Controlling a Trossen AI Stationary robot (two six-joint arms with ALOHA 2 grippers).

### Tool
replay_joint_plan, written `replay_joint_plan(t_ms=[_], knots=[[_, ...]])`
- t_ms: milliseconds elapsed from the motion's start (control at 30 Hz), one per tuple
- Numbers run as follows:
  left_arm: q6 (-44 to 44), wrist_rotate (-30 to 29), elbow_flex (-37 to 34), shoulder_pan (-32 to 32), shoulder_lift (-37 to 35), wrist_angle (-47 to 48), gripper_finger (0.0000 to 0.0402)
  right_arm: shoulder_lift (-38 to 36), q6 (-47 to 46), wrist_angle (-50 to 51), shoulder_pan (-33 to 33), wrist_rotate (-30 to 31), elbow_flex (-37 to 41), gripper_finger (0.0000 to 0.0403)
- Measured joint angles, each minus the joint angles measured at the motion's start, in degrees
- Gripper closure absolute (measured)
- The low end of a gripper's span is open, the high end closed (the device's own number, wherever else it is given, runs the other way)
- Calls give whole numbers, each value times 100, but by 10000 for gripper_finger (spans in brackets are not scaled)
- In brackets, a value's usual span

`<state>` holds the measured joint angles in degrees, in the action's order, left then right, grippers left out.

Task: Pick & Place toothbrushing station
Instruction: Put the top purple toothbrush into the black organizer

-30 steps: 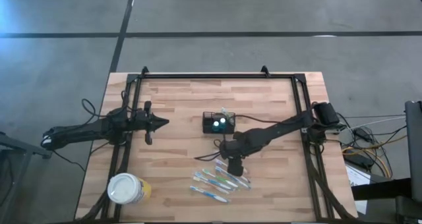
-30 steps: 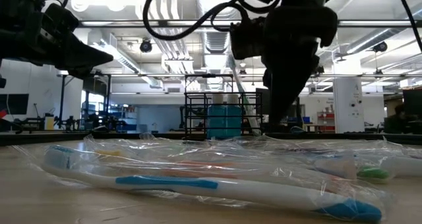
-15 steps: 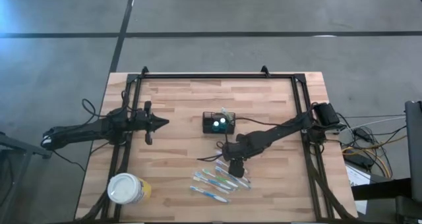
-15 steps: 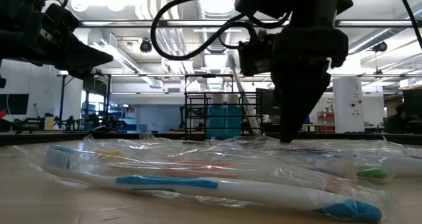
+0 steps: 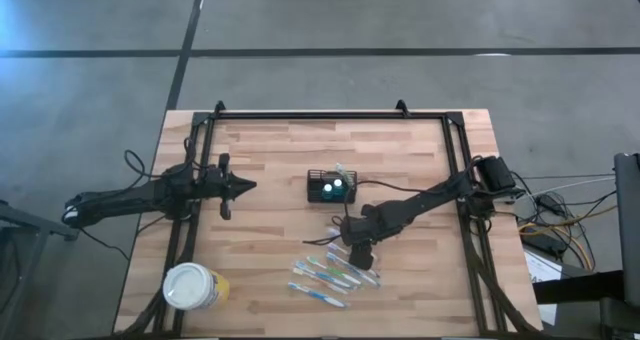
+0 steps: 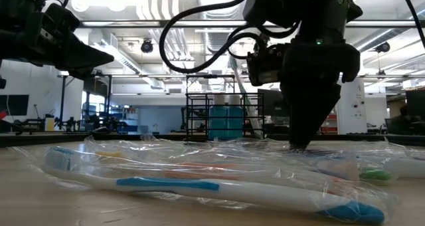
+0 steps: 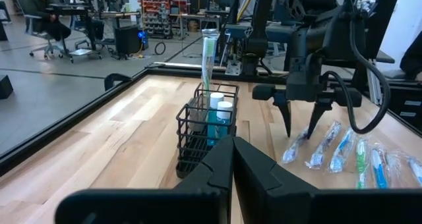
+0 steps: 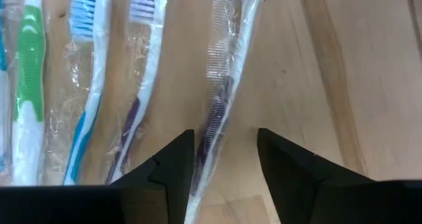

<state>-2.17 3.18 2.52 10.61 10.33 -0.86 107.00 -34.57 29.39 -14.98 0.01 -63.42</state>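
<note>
On the wooden tabletop (image 5: 280, 160), inside its black frame, the left arm waits at the left side, its left gripper (image 5: 245, 187) pointing toward the middle with its fingers (image 7: 217, 165) pressed together and holding nothing. The right arm reaches in from the right edge, and the right gripper (image 5: 357, 252) points down over the far end of a row of wrapped toothbrushes (image 5: 330, 273). Its fingers (image 8: 173, 159) are spread apart, one on each side of a purple-handled toothbrush (image 8: 217, 112) in clear wrap. At the near left corner stands a round white-lidded tub (image 5: 192, 286). The toothbrushing station (image 5: 331, 186), a small black wire basket, sits upright near the tabletop's centre, just beyond the right gripper and apart from it, with teal bottles (image 7: 216, 118) and one upright toothbrush (image 7: 208, 59) inside.
</note>
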Motion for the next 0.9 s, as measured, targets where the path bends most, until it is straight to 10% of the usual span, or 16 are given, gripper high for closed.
replay_joint_plan(t_ms=[367,900], knots=[[4,0,0,0,0,2,388,-88,441,204,2,13,-248,387],[20,0,3,0,-2,-129,388,-2155,1247,111,-14,1121,-280,394]])
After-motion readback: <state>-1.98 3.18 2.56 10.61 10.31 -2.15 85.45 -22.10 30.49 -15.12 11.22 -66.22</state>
